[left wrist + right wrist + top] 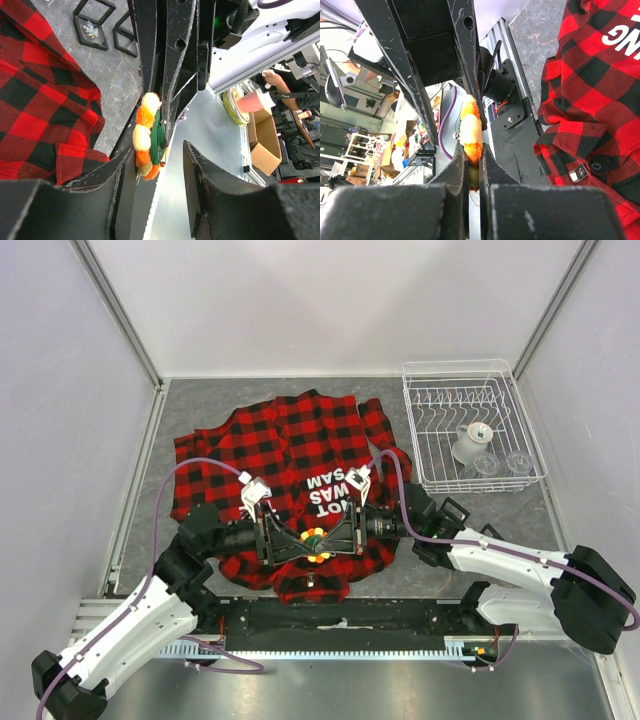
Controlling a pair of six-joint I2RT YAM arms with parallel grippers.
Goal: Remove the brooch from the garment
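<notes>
Closed right gripper [473, 151] pinching the brooch [470, 131] edge-on, left gripper [159, 150] with jaws parted beside it, both over the near hem of the shirt [290, 435] (top view shows only slivers of brooch), lettering [335, 483] partly covered.

In the top view, the brooch [314, 537] is being largely covered by the left hand [300, 545] and the right hand [332, 537], which are meeting over it. The lower middle of the garment [290, 440] is being hidden beneath both arms. In the right wrist view, the brooch's lower end is being concealed between the closed fingers [451, 175], and the garment is being cut off by the right edge. The objects in the rack [430, 380] are being shown small but recognisable.
</notes>
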